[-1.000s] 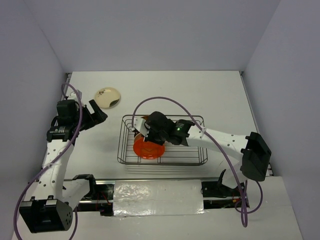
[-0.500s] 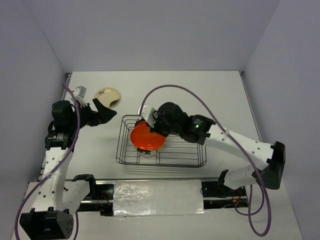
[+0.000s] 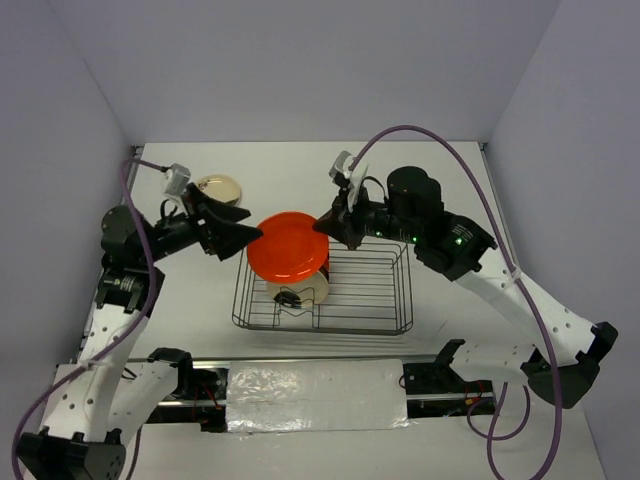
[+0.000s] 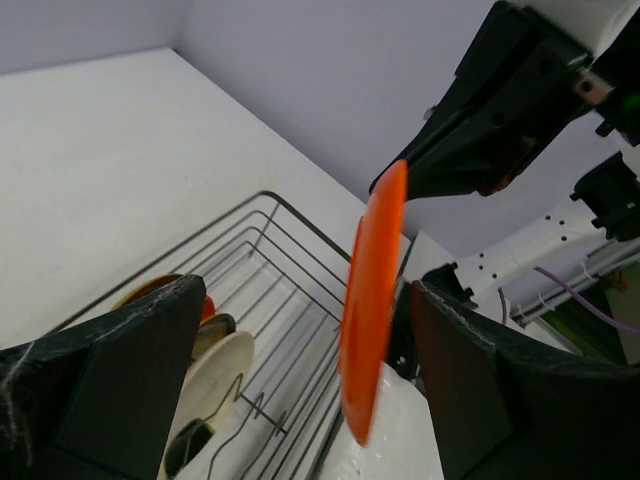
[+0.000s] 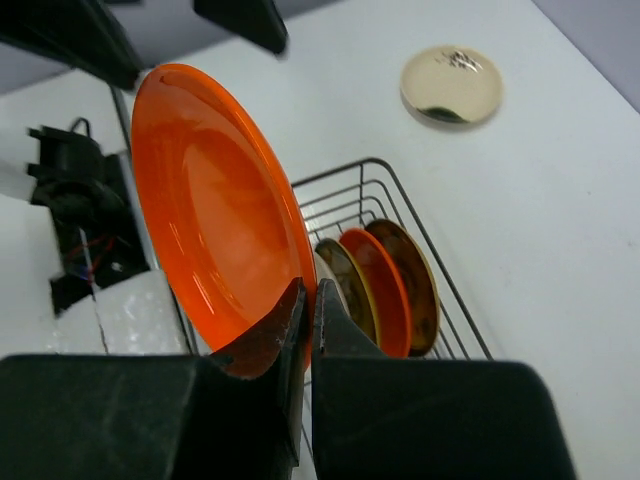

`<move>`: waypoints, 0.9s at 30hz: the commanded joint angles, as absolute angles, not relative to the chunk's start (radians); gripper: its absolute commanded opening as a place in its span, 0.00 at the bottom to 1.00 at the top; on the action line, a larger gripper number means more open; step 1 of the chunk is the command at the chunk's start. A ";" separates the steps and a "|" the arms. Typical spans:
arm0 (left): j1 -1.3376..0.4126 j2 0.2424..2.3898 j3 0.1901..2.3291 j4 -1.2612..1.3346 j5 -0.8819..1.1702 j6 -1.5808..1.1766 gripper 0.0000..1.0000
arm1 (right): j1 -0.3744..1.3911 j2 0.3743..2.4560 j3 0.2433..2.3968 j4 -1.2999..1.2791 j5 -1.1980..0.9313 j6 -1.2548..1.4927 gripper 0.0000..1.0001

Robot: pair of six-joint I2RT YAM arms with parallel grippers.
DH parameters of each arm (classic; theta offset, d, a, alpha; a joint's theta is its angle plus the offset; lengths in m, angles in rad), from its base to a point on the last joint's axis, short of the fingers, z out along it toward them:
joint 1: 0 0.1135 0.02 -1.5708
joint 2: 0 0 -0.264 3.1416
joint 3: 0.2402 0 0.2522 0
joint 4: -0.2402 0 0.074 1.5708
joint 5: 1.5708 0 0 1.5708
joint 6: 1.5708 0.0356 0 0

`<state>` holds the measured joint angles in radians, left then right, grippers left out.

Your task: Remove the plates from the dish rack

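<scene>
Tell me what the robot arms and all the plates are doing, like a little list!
Plate in the air: orange plate, held above the dish rack
Right arm: right tool shut on the orange plate's rim
Left arm: left tool open, one finger on each side of the orange plate, not gripping it
Standing in the rack: cream plate, second orange plate, yellow-brown plate
On the table: beige plate lying flat at the far left, apart from the rack
</scene>
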<state>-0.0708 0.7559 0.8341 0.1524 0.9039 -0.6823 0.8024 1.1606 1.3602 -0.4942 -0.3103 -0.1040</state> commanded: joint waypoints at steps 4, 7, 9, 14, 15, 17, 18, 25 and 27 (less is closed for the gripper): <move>-0.244 0.834 0.917 0.081 0.802 -0.584 0.84 | 0.805 1.088 1.359 -0.307 -0.385 0.032 0.00; -0.278 0.842 0.910 0.127 0.787 -0.606 0.46 | 0.805 1.109 1.370 -0.310 -0.325 0.067 0.00; -0.299 0.851 0.922 0.118 0.758 -0.604 0.13 | 0.799 1.118 1.376 -0.331 -0.254 0.113 0.00; -0.305 0.995 1.041 0.037 0.502 -0.660 0.00 | 0.744 1.062 1.336 -0.405 0.133 0.282 1.00; -0.305 1.035 1.128 0.005 0.445 -0.650 0.00 | 0.717 1.036 1.300 -0.426 0.187 0.340 1.00; -0.304 1.200 1.234 -0.101 0.283 -0.640 0.00 | 0.695 0.935 1.250 -0.423 0.291 0.376 1.00; -0.301 1.266 1.364 -0.133 0.247 -0.614 0.00 | 0.689 0.901 1.203 -0.411 0.304 0.388 1.00; -0.299 2.091 2.093 -0.379 0.357 -0.522 0.00 | 0.672 0.770 1.161 -0.520 0.311 0.353 1.00; -0.299 2.297 2.342 -0.471 0.405 -0.528 0.00 | 0.670 0.730 1.140 -0.543 0.302 0.345 1.00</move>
